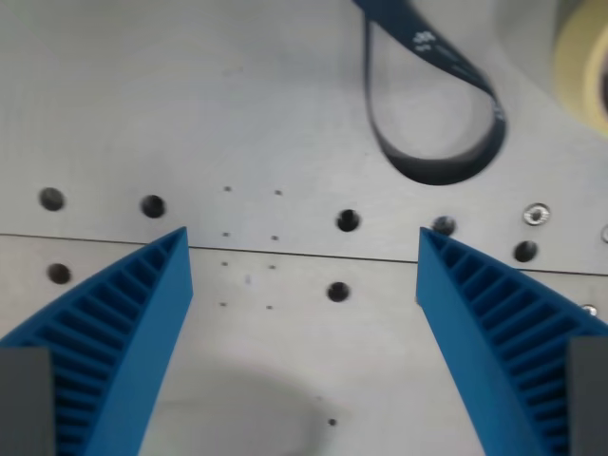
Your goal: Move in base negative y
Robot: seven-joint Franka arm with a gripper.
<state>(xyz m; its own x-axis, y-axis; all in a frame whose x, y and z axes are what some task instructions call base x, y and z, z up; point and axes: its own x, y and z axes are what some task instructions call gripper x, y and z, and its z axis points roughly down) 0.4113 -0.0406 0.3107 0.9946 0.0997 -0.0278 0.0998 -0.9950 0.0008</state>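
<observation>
Viewing: plate (285, 114) from above, wrist view only
Gripper (304, 249): blue ribbed fingers (123, 323) spread wide, nothing between them, tips at 9 and 3 o'clock of centre
Task's thing: none to carry; the job is a plain travel of the arm along base negative y, so the gripper itself is the item, hanging over bare plate
Plate: grey metal, a seam running 9 to 3 o'clock, dark bolt holes (348, 220) along both sides of it
Strap (446, 142): dark blue loop lying flat at 1 o'clock, apart from the fingers
Tape (584, 66): pale yellow roll at 2 o'clock, cut by the frame edge (only a sliver shows)
Height: cannot tell how far the tips sit above the plate
Risk: which way negative y lies in this view is not shown; should it run toward 1 or 2 o'clock, low tips could snag the strap or nudge the tape
Risk: tips riding too low could scrape the seam or catch a hole
</observation>
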